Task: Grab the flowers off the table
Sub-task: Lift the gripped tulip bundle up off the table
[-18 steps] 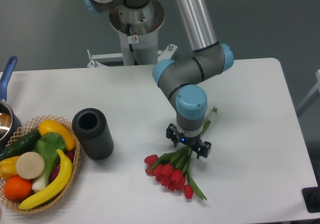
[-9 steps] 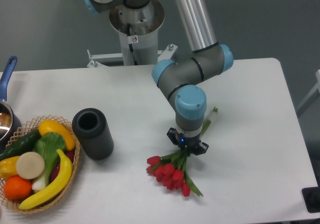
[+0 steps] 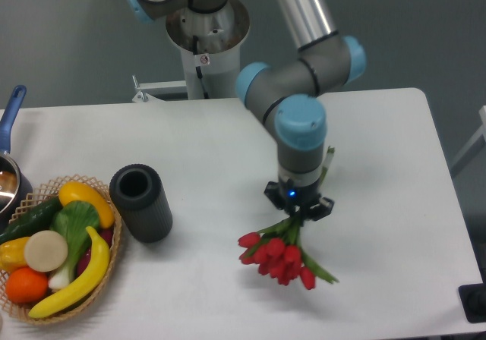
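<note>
The flowers (image 3: 279, 253), a bunch of red tulip buds on green stems, hang below my gripper (image 3: 298, 211), which is shut on the stems just above the buds. The buds point down and toward the camera, and a stem end sticks out behind the wrist at the upper right. The bunch looks lifted a little off the white table (image 3: 387, 150), right of centre. Where the fingers meet the stems is partly hidden by the wrist.
A black cylinder (image 3: 140, 202) stands left of centre. A woven basket (image 3: 112, 259) of fruit sits at the front left. A blue-handled pan (image 3: 11, 118) is at the left edge. The arm's base (image 3: 206, 36) is behind the table.
The gripper closed on the stems, then moved up and to the right with the flowers. The bunch has shifted right and its buds have drawn together.
</note>
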Tool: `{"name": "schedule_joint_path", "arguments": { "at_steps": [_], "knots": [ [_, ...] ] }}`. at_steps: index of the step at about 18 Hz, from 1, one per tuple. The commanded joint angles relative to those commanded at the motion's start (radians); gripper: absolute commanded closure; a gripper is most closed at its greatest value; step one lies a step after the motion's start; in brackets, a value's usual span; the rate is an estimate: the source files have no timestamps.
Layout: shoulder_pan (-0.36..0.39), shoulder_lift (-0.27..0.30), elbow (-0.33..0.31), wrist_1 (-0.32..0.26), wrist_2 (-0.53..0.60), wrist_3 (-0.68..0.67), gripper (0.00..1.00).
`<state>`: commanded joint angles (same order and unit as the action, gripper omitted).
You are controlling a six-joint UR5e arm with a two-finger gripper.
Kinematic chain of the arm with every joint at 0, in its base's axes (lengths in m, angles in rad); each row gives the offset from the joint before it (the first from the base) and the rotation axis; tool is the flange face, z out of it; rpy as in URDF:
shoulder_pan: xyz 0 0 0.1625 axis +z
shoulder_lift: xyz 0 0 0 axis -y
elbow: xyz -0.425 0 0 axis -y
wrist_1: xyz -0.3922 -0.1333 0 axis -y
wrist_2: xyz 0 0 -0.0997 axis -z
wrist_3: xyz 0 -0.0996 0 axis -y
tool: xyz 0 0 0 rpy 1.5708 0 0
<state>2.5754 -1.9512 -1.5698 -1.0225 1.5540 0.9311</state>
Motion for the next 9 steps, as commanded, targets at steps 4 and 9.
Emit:
{"name": "schedule_joint_path", "arguments": {
  "at_steps": [4, 9],
  "knots": [
    [0.009, -0.023, 0.131, -0.160, -0.012, 0.027, 1.00],
    [0.035, -0.005, 0.155, -0.243, -0.012, 0.159, 0.98]
  ]
}}
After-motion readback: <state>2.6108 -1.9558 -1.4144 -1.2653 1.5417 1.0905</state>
